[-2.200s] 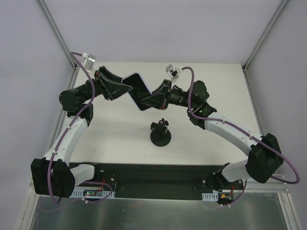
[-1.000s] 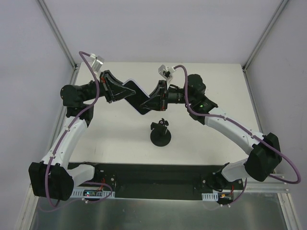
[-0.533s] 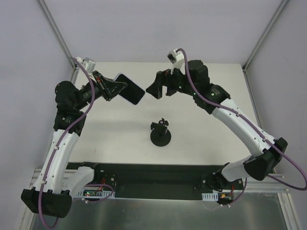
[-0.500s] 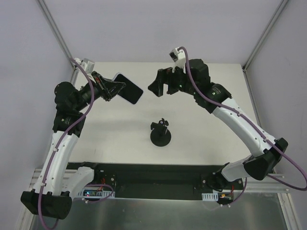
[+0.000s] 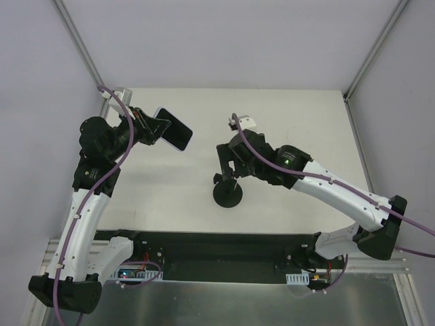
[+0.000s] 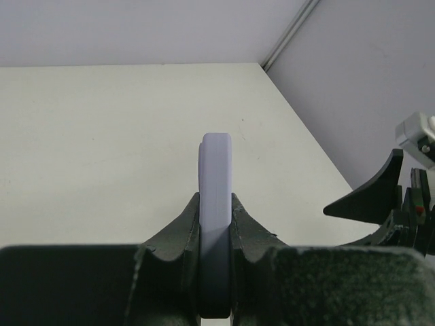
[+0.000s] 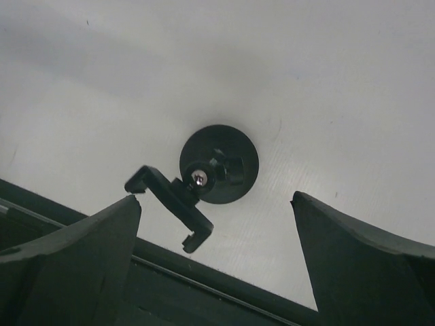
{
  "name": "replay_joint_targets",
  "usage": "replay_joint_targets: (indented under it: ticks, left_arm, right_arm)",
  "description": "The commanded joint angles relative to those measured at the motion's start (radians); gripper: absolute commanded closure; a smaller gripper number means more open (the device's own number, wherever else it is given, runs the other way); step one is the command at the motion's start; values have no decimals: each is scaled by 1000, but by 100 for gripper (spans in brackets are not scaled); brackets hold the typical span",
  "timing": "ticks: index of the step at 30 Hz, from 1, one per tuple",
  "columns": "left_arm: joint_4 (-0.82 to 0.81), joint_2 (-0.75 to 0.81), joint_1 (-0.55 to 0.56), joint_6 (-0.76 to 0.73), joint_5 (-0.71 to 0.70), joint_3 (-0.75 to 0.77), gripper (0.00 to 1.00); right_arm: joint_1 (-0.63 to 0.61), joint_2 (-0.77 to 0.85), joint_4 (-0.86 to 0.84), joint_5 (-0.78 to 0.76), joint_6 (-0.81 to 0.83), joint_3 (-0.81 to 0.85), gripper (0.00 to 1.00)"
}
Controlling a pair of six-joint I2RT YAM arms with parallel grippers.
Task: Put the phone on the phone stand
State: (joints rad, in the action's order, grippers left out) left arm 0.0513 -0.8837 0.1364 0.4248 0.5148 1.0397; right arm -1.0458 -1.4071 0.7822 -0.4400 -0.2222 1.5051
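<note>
The phone [image 5: 174, 130] hangs in the air over the table's far left, black face showing, with my left gripper [image 5: 158, 128] shut on its near end. In the left wrist view the phone [image 6: 216, 170] stands edge-on, its pale lavender rim pinched between both fingers [image 6: 248, 221]. The black phone stand [image 5: 228, 194] rests on the white table near the middle. My right gripper [image 5: 228, 165] hovers just above it, open and holding nothing. In the right wrist view the phone stand [image 7: 228, 153] shows its round base and clamp bar between the wide-spread fingers [image 7: 75, 251].
A black mounting strip [image 5: 217, 248] runs along the table's near edge, also seen as the strip [image 7: 224, 302] just below the stand. Metal frame posts [image 5: 81, 47] rise at the far corners. The right arm [image 6: 401, 204] shows at the left wrist view's right edge.
My right gripper let go of the phone, opened wide and swung down over the stand. The left arm drew the phone back to the left, holding it alone.
</note>
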Motion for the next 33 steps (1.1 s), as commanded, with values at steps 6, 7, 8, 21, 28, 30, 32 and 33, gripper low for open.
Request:
replay_joint_targets:
  ticks: [6,7,8,21,28,30,32,33]
  left_arm:
    - [-74,-21,-1,26,51,71,100]
    - [-76,-23,-1,32,65,72,100]
    - [-76,-29,-1,34,67,72,100]
    - [-96,-44,-1,51,90,65,100]
    - [-103,-52,-1,60,109,63,100]
    - [-110,-49,-1,61,111,60,100]
    - [-113,-49,-1,55,108,56,100]
    - [-114,-50,-1,51,108,56,100]
  right_arm:
    - [-100,66,28,35,-144,-117,13]
    - [-117,57,43,9,-160,-112,14]
    - [-143,36,70,-44,-176,-111,16]
    - [-160,-23,111,-126,-298,-126,62]
    - [-158,-47,134,-158,-316,-129,61]
    - [-158,-49,131,-169,-312,-131,65]
    - [-154,-56,129,-167,-302,-126,69]
    - [-152,-61,129,-163,-298,-126,79]
